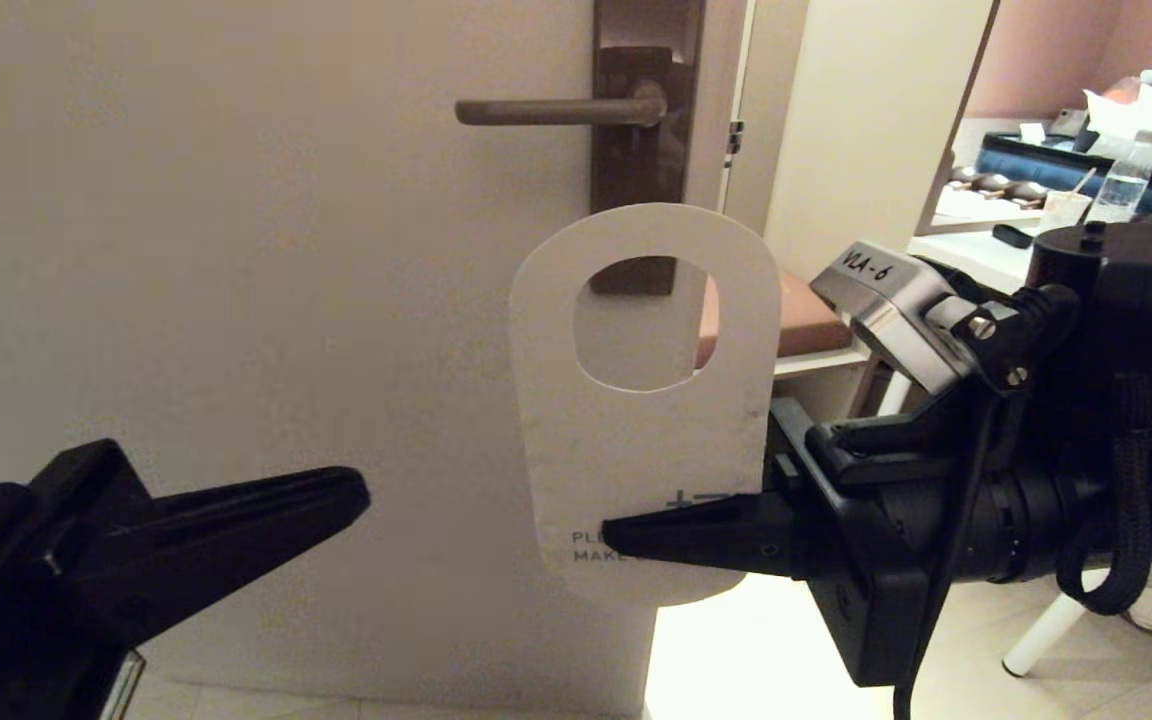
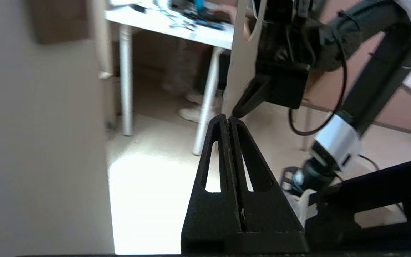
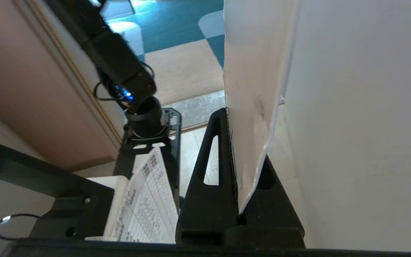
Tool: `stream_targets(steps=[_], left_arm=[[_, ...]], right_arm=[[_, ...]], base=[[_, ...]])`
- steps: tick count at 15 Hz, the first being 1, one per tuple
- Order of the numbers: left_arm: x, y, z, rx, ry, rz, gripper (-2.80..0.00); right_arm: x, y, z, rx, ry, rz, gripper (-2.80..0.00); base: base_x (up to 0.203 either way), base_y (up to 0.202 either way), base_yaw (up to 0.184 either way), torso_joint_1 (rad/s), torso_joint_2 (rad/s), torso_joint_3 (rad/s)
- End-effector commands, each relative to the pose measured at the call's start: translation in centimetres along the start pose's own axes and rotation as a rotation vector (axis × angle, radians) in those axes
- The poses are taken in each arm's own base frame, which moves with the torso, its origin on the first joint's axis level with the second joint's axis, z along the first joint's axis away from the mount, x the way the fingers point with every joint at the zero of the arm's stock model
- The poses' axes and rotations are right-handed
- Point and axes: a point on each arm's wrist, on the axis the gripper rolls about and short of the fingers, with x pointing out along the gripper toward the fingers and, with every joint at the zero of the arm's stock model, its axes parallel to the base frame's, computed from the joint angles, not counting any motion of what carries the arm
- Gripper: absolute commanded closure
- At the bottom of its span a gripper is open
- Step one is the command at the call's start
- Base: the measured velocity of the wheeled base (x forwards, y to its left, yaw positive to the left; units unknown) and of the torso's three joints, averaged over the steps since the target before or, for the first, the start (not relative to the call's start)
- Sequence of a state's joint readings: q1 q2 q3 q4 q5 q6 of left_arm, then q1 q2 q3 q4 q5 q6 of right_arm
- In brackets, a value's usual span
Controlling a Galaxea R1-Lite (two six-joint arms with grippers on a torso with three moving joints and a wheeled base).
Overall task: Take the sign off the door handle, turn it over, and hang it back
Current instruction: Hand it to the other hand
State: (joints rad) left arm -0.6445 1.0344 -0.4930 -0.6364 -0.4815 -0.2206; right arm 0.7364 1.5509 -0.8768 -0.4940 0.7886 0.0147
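Observation:
The sign (image 1: 636, 440) shows its white face, upright, with its oval hole uppermost. It hangs free in front of the door, below the door handle (image 1: 556, 111) and off it. My right gripper (image 1: 626, 535) is shut on the sign's lower right part; the card stands edge-on between its fingers in the right wrist view (image 3: 248, 117). The dark lever bar points left from its tall backplate (image 1: 641, 120). My left gripper (image 1: 351, 495) is shut and empty at the lower left, apart from the sign. In the left wrist view its tips (image 2: 228, 119) close together, with the sign's edge (image 2: 243, 53) beyond.
The pale door (image 1: 236, 250) fills the left and middle. To the right of its edge are a white desk (image 1: 976, 255) with a water bottle (image 1: 1121, 180) and clutter. A bright floor patch (image 1: 736, 650) lies below the sign.

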Motion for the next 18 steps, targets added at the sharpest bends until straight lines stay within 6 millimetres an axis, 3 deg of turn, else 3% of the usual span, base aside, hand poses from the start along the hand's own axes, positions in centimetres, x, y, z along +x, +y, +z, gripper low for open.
stream_targets(steps=[1, 2, 3, 11, 18], left_arm=[[1.5, 0.3, -0.9, -0.029, 0.053, -0.029, 0.0], [1.6, 0.3, -0.9, -0.026, 0.056, -0.036, 0.0], [1.7, 0.3, -1.0, -0.025, 0.058, -0.039, -2.8], [3.8, 1.3, -1.3, -0.017, 0.029, -0.048, -2.8], [4.7, 0.7, -1.7, -0.026, 0.044, -0.096, -2.8]], right_arm=[[0.2, -0.2, -0.1, 0.001, 0.002, 0.01, 0.0], [0.3, -0.3, -0.1, 0.002, 0.003, 0.01, 0.0], [0.4, -0.4, -0.2, 0.006, 0.007, 0.011, 0.0], [1.4, -1.3, 0.3, -0.002, 0.0, 0.04, 0.0], [2.2, -1.5, 0.4, -0.005, 0.002, 0.107, 0.0]], base=[[0.0, 0.0, 0.0, 0.0, 0.0, 0.0], [0.0, 0.0, 0.0, 0.0, 0.0, 0.0], [0.0, 0.0, 0.0, 0.0, 0.0, 0.0], [0.0, 0.0, 0.0, 0.0, 0.0, 0.0], [0.0, 0.0, 0.0, 0.0, 0.0, 0.0]])
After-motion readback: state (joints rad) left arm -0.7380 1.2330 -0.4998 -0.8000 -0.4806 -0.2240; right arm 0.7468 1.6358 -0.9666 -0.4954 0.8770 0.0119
